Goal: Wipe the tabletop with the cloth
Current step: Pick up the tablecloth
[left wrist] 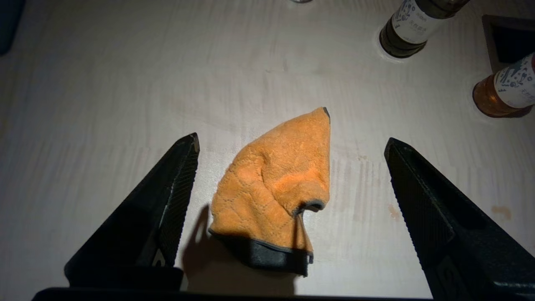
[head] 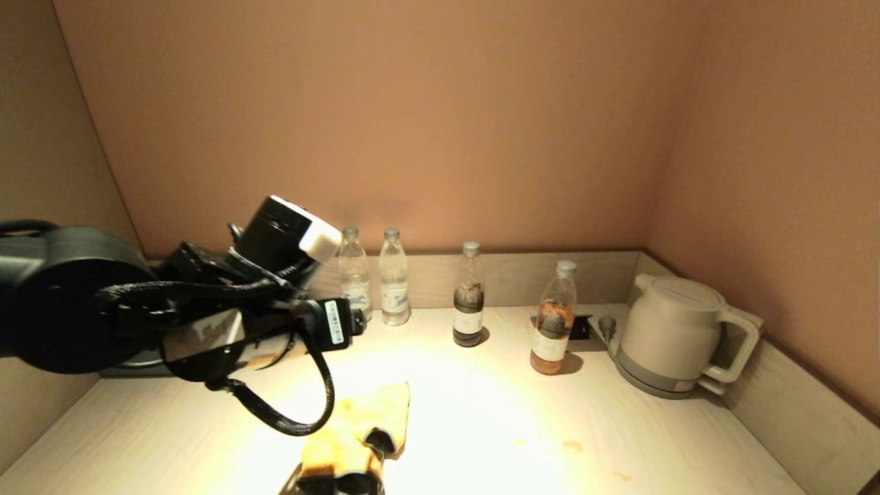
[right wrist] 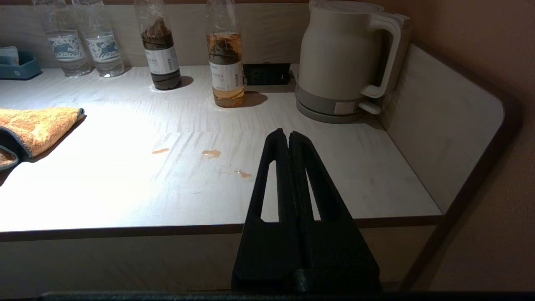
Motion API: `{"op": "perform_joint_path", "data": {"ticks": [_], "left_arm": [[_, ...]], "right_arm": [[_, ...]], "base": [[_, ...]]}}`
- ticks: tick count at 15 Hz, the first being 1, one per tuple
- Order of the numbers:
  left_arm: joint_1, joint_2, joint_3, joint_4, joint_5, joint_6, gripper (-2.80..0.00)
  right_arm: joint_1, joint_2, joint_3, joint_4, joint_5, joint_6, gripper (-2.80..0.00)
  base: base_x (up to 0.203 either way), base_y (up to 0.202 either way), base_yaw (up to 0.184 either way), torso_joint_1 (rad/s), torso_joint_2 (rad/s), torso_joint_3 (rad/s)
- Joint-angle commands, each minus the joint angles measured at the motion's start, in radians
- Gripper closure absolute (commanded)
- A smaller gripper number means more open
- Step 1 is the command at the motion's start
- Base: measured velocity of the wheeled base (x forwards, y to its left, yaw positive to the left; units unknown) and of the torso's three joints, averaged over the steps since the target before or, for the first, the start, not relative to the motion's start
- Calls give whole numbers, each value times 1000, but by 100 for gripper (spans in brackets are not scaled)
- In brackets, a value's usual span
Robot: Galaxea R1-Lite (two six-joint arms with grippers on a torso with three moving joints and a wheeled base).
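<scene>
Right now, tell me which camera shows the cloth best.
The left wrist view: the whole cloth lies crumpled on the tabletop, unobstructed. The head view shows it at the frame's bottom edge. The right wrist view catches only one end.

the tabletop (left wrist: 125,83) looks like pale wood-grain laminate, smooth and faintly sheened under the light. on it the cloth (left wrist: 276,175) is soft, fuzzy microfibre with stitched hexagon quilting and a dark woven edging. the left gripper (left wrist: 292,144) has matt black plastic fingers (left wrist: 179,184) with a fine ribbed texture on their inner faces. behind the cloth, the bottles (head: 467,295) are clear glossy plastic with paper labels; the kettle (head: 677,330) is smooth matt cream plastic.
</scene>
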State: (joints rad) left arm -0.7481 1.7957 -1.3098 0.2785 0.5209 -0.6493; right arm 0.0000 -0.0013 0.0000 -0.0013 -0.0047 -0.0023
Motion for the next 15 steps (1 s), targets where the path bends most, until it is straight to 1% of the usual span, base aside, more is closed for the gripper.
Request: {"op": "perform_joint_path", "data": {"ticks": [1, 2, 4, 5, 7, 8, 9, 10, 11, 12, 13, 15], "left_arm": [[3, -91, 1, 2, 16, 7, 0], [3, -92, 2, 2, 16, 7, 0], [19, -165, 33, 2, 28, 68, 0], [28, -246, 49, 2, 34, 100, 0], [50, -497, 99, 1, 59, 185, 0], [61, -602, 131, 0, 95, 225, 0], [73, -693, 172, -1, 163, 263, 0], [95, -769, 208, -3, 251, 292, 0], [145, -822, 234, -3, 307, 312, 0], [228, -858, 251, -5, 334, 333, 0], [309, -909, 265, -8, 353, 352, 0], [453, -1018, 303, -10, 371, 369, 0]], "right_arm": [[0, 1, 0, 0, 0, -1, 0], [0, 1, 0, 0, 0, -1, 0], [0, 1, 0, 0, 0, -1, 0], [0, 1, 0, 0, 0, -1, 0], [0, 1, 0, 0, 0, -1, 0], [0, 1, 0, 0, 0, -1, 0], [0, 1, 0, 0, 0, -1, 0], [0, 1, 0, 0, 0, -1, 0], [-1, 1, 0, 0, 0, -1, 0], [0, 1, 0, 0, 0, -1, 0], [0, 1, 0, 0, 0, -1, 0], [0, 1, 0, 0, 0, -1, 0]], "base": [[0, 0, 0, 0, 0, 0], [0, 0, 0, 0, 0, 0], [0, 0, 0, 0, 0, 0], [0, 0, 0, 0, 0, 0], [0, 0, 0, 0, 0, 0], [0, 0, 0, 0, 0, 0], [0, 0, 0, 0, 0, 0], [0, 0, 0, 0, 0, 0], [0, 0, 0, 0, 0, 0], [0, 0, 0, 0, 0, 0], [0, 0, 0, 0, 0, 0], [0, 0, 0, 0, 0, 0]]}}
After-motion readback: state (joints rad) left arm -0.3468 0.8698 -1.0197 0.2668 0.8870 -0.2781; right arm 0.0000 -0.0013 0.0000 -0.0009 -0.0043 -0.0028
